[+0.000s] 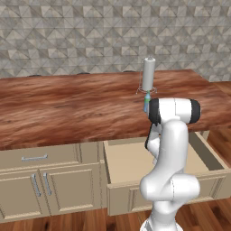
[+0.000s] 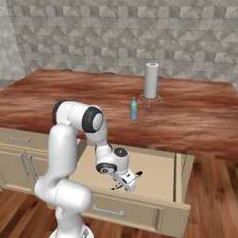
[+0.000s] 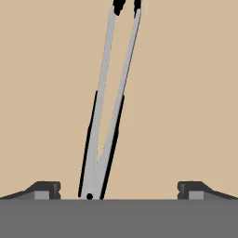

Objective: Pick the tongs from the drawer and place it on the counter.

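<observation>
A: Where are the tongs [image 3: 106, 107]?
B: Flat on the floor of the open drawer [image 2: 158, 169], silver arms with dark tips, hinge end toward the hand.
A: Fingers?
B: Gripper [image 3: 118, 188] low inside the drawer, fingers [image 3: 45, 189] wide apart, one on each side of the hinge end, not touching it.
A: Tabletop [image 2: 195, 121]?
B: Carries a small blue-green bottle [image 2: 134, 109] and, behind it, a tall grey cylinder on a wire stand [image 2: 150, 81].

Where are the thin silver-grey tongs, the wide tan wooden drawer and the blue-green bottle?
Thin silver-grey tongs [image 3: 106, 111]: hand view, middle of the two long arms.
Wide tan wooden drawer [image 2: 158, 172]: right base view, bare floor inside.
Blue-green bottle [image 2: 133, 109]: right base view, bottle body.
</observation>
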